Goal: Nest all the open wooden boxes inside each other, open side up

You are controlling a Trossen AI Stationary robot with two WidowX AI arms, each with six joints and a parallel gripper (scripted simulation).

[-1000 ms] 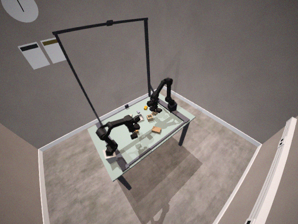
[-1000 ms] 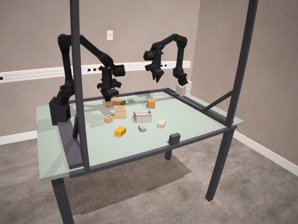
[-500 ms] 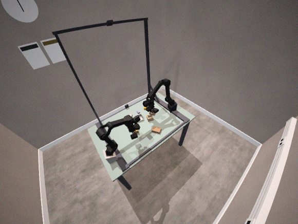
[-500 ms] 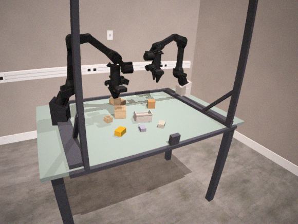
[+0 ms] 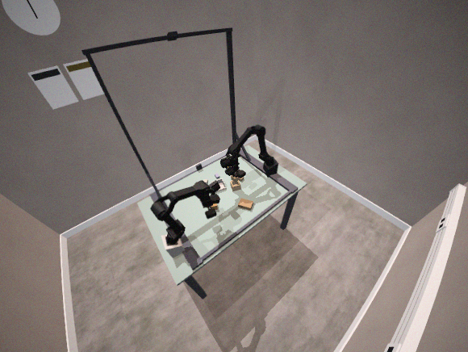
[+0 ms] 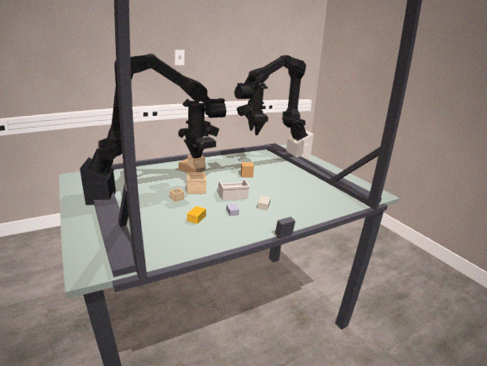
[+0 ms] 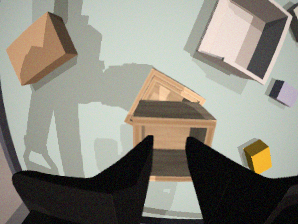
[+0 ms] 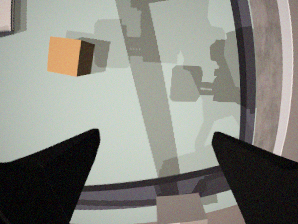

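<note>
All positions follow the exterior view, left to right. The small wooden box [image 6: 176, 195] rests on the table [image 5: 194, 230] [image 6: 159, 252] [image 7: 115, 45] [image 8: 30, 110], open side up. The brown block [image 5: 245, 203] [image 6: 185, 165] [image 7: 37, 52] lies on the far side; its underside cannot be seen.

The left gripper [image 5: 238, 173] [image 6: 196, 154] [image 7: 169, 141] is narrowed onto the raised wooden box [image 6: 196, 163] [image 7: 172, 164], whose opening faces the wrist camera. The larger wooden box [image 5: 236, 186] [image 6: 196, 185] [image 7: 148, 90] stands open side up on the table; the left wrist view shows it partly covered by the raised box. These three boxes are not nested.

The yellow block [image 6: 196, 215] [image 7: 258, 157] sits nearer the camera. The lavender block [image 5: 217, 176] [image 6: 233, 209] [image 7: 286, 94] lies near the pale tray [image 5: 220, 186] [image 6: 233, 191] [image 7: 227, 35] [image 8: 5, 17]. The orange block [image 5: 215, 206] [image 6: 247, 169] [image 8: 64, 56] rests beyond the tray. The right gripper [image 5: 211, 203] [image 6: 257, 129] [image 8: 157, 137] is wide apart above the table, holding nothing. The cream block [image 6: 264, 202] lies rightmost.
</note>
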